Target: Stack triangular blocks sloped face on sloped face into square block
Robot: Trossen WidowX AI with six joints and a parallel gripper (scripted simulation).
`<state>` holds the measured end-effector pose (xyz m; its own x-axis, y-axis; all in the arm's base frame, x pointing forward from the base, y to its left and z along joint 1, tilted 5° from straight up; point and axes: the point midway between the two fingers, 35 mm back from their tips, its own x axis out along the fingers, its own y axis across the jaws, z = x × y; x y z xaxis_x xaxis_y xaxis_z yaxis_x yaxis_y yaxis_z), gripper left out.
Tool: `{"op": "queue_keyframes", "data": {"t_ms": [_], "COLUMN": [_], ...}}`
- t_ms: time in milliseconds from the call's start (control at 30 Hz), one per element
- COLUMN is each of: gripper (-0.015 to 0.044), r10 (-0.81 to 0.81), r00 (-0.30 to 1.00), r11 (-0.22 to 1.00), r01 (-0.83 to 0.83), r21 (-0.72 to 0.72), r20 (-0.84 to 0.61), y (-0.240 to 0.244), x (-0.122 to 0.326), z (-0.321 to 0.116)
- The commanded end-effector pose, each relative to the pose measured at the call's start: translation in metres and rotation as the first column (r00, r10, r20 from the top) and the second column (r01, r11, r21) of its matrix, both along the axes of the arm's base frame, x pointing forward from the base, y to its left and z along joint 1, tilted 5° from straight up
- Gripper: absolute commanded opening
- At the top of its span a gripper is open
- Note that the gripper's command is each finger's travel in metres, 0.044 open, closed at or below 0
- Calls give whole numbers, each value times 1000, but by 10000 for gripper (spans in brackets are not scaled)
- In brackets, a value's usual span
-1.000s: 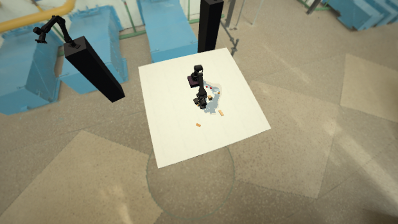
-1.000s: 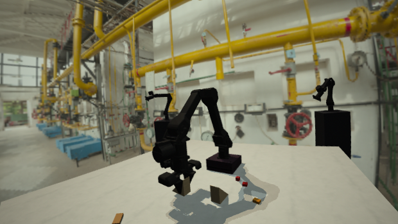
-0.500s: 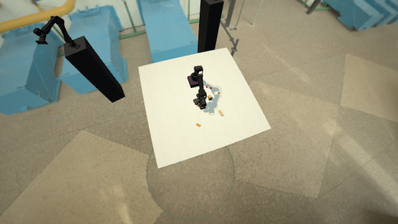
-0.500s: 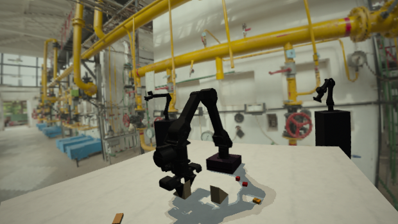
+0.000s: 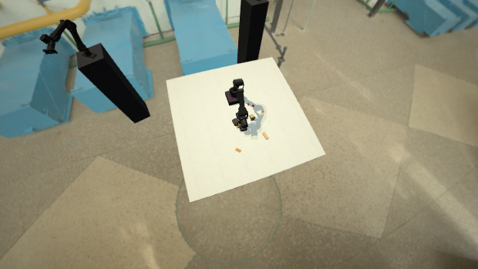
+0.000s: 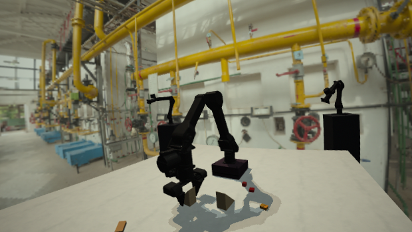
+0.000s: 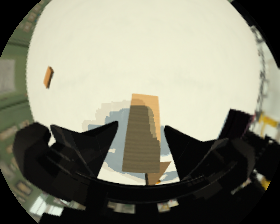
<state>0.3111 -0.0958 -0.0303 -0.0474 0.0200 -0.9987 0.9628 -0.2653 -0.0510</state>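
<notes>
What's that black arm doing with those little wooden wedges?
The arm is working with two triangular blocks that should end up as one square block. Its end effector is open around one wedge, gripping nothing. The other wedge stands apart on the table, so they aren't joined yet.

White tabletop (image 5: 208,170) (image 6: 299,173) (image 7: 141,45), gray shadow across middle. Dark arm base (image 5: 228,99) (image 6: 219,171) (image 7: 235,123) stands on it. One triangular block (image 5: 252,117) (image 6: 224,201) upright, slope showing; second triangular block (image 6: 190,197) (image 7: 142,140) near it, apart, between fingers of open claw (image 5: 240,127) (image 6: 190,199) (image 7: 141,125). Two red cubes (image 5: 253,105) (image 6: 252,189) near base, small orange piece (image 5: 263,111) (image 6: 264,207) beyond them. Longer orange block (image 5: 265,136) and shorter orange block (image 5: 238,150) (image 6: 120,226) (image 7: 48,77) lie flat, well apart.
</notes>
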Motion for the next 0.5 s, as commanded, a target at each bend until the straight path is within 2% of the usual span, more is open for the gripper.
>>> {"op": "queue_keyframes", "data": {"t_ms": [0,200,367,467], "gripper": [440,440,440,440], "r10": [0,0,0,0], "r00": [1000,1000,1000,1000], "r11": [1000,1000,1000,1000], "r01": [0,0,0,0], "r21": [0,0,0,0], "r20": [0,0,0,0], "y": [0,0,-2,-2], "x": [0,0,3,3], "z": [0,2,57,60]}}
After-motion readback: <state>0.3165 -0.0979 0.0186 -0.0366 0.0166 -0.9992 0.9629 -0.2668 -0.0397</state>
